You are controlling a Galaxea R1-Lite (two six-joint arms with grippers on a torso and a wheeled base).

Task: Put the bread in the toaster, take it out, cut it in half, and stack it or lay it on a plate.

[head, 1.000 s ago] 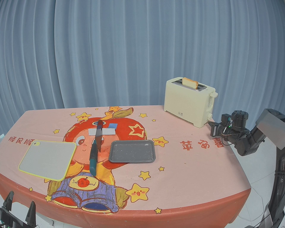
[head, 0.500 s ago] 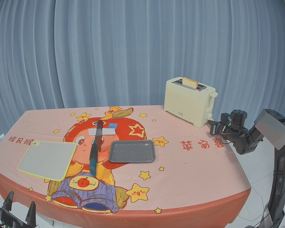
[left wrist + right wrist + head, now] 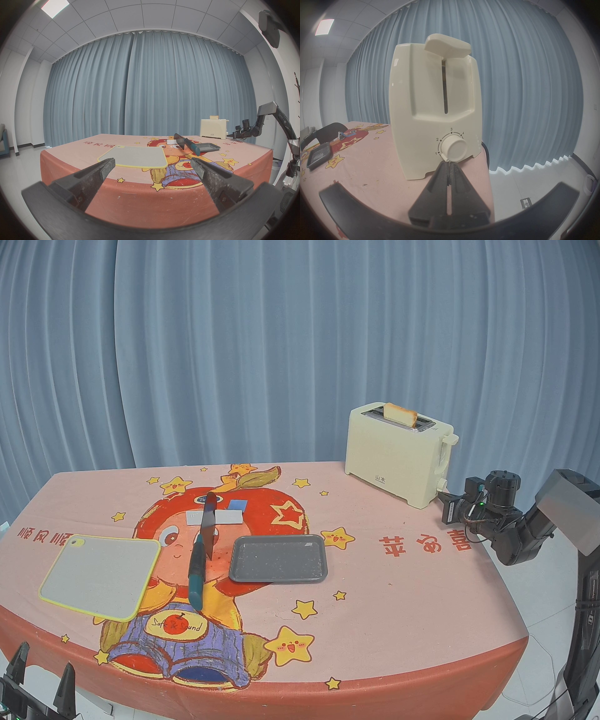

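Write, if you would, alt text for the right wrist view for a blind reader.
The right gripper, fingers shut, points at the end of a cream toaster, just under its dial; the lever sits at the top of its slot. Pink tablecloth below, blue curtain behind.

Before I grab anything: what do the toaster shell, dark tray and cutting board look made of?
The toaster: cream plastic, probably; smooth moulded shell with soft sheen. The tray: dark grey, speckled, matte; coated metal or plastic, cannot tell. The cutting board: likely plastic, flat pale matte face, yellow-green rim.
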